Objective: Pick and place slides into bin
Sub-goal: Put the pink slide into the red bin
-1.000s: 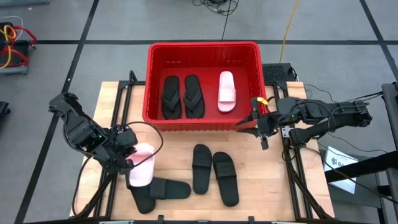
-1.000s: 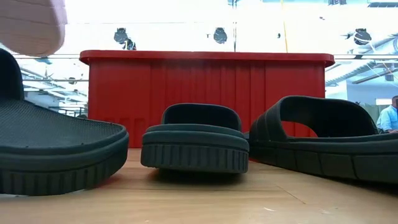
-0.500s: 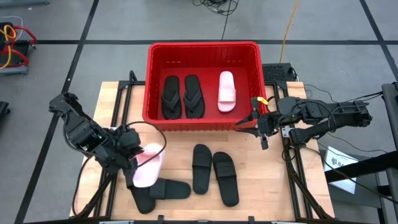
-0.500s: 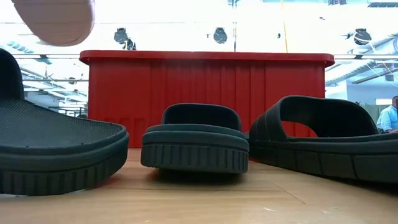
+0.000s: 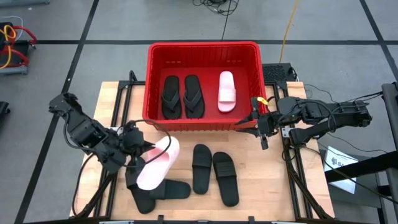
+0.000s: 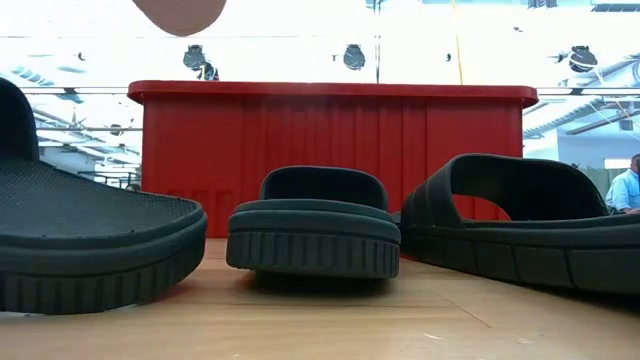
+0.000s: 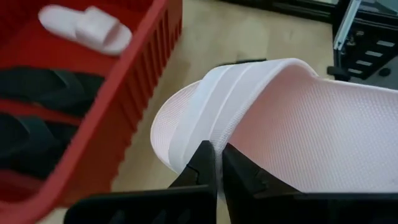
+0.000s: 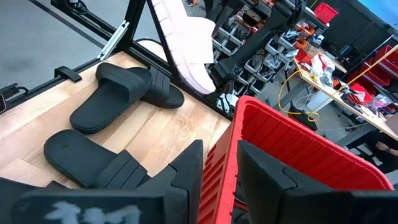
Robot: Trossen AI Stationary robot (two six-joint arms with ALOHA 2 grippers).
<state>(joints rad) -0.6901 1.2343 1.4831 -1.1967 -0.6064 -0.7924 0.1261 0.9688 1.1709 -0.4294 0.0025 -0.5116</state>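
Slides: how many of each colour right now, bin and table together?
Black slides on the table: 4
Black flip-flops in the bin: 2
Pink slide in the bin: 1
Pink slide held by the left end effector: 1
Total: 8

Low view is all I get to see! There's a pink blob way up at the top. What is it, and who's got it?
Observer: It's a pink slide. The left gripper is shut on its strap and holds it up off the table.
Operator: What's inside the red bin? I only see its wall.
Observer: The bin holds two black flip-flops and another pink slide.
Operator: Where's the other arm?
Observer: The right gripper waits beside the bin's right front corner, holding nothing.
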